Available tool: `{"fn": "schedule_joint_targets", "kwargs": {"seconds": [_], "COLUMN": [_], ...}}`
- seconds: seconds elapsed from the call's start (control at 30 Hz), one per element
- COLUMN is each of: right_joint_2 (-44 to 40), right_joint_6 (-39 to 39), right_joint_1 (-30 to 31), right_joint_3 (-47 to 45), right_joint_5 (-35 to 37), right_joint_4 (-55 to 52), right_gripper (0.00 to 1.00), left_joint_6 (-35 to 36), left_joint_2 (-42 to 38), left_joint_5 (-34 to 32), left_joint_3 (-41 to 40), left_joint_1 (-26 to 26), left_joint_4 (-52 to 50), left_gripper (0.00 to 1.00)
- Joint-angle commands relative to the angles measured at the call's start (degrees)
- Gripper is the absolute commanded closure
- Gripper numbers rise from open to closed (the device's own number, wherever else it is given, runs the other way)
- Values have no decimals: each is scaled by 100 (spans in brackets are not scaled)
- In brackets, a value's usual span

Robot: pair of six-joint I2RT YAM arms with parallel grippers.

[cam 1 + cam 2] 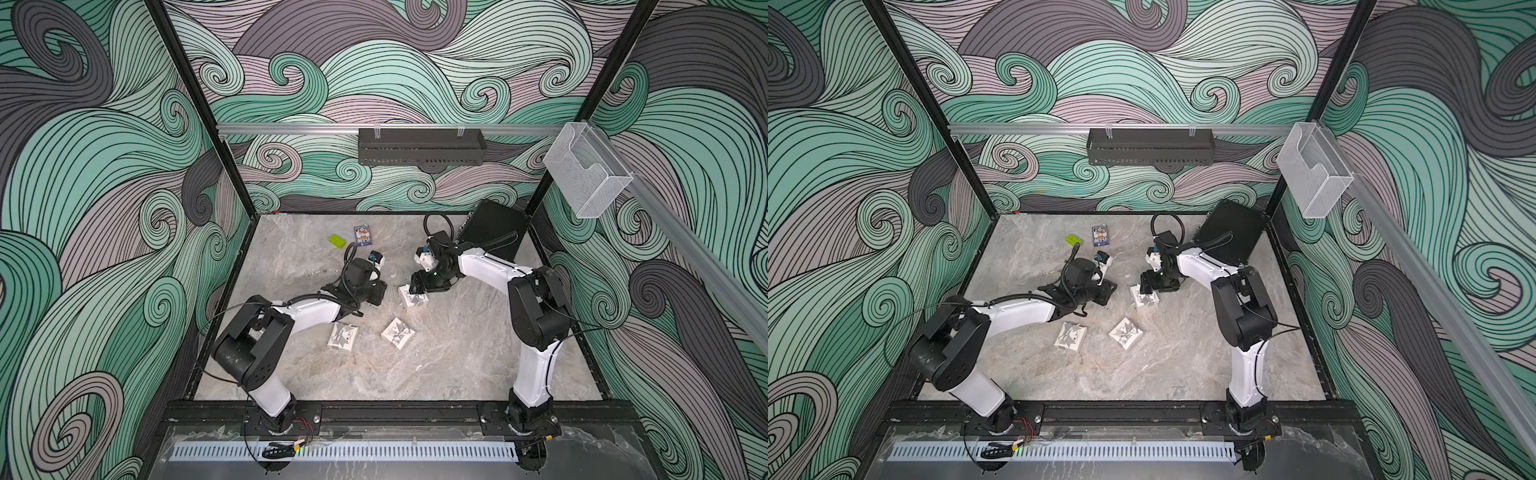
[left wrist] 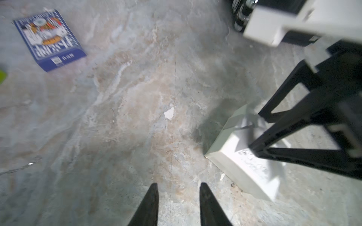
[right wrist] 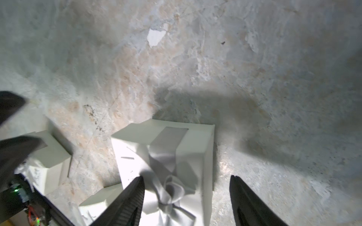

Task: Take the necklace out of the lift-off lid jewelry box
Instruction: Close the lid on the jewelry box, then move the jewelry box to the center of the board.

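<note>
The jewelry box [image 3: 133,156] sits on the counter [image 3: 254,58] directly beneath the right gripper [image 3: 186,176]. That gripper's jaws are released, with one finger over the ribboned lid [image 3: 170,140] and the other just beside the box's wall. The lid is on and the silvery necklace shows on the counter, left of the left gripper. I judge it is already out of the box, so neither lifting the lid nor taking it out is left. The left gripper [image 2: 178,183], released and empty, hovers nearby. Beyond it lies a blue card pack [image 2: 50,39], its print too blurred to read.

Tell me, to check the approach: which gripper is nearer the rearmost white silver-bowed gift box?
Right. The right gripper hangs directly over the rearmost white silver-bowed gift box; the left gripper hovers beside it, over the table.
</note>
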Motion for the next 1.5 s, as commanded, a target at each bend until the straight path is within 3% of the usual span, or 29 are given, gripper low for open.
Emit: {"fn": "schedule_joint_targets", "kwargs": {"seconds": [0.0,0.3,0.73,1.0,1.2,1.47], "right_joint_2": [115,142,113,-487,-483,-13], "right_joint_6": [-47,-74,-135,-471,-667,-458], "right_joint_1": [102,160,257,300,466,863], "right_joint_3": [-107,-283,-373,-431,-192,203], "right_joint_5": [522,1002,1573,825,587,1416], "right_joint_4": [-86,-89,-165,-4,-140,-322], "right_gripper": [28,30,30,7,5,3], "left_joint_6": [-49,12,-8,-30,-80,-90], "left_joint_2": [-504,-1586,-2132,-2523,-2774,-2932], "left_joint_5": [-196,-463,-686,-695,-745,-870], "left_joint_3": [27,-59,-137,-69,-175,-280], "left_joint_1": [20,67,104,152,174,183], "left_joint_4": [-530,-1172,-1647,-2048,-2090,-2124], "left_gripper": [64,63,63,61,61,60]}}
